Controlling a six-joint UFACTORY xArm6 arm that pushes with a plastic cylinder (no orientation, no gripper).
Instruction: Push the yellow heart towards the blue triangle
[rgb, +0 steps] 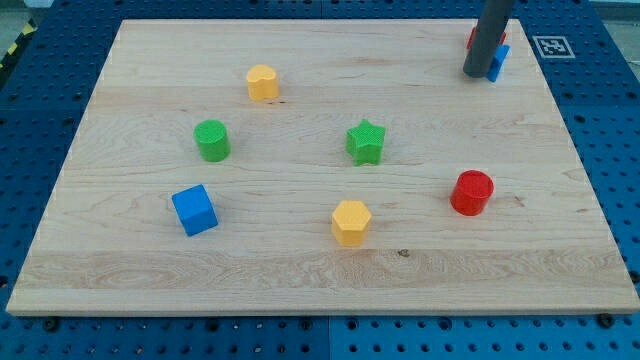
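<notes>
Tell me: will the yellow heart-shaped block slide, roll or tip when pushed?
The yellow heart-shaped block looks squat, flat-bottomed: probably slides, not rolls. Its uneven outline may turn it under off-centre pushes. My tip sits far off, beside the blue triangle.

On the wooden board (560, 200), a green star (366, 142) sits near centre. A green cylinder (212, 140) lies at its nine o'clock, a blue cube (194, 210) at eight, a yellow hexagon (351, 221) at six, a red cylinder (472, 192) at four.

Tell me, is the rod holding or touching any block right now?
Nothing is held. My tip sits at the top right, against a blue block and red block.
</notes>
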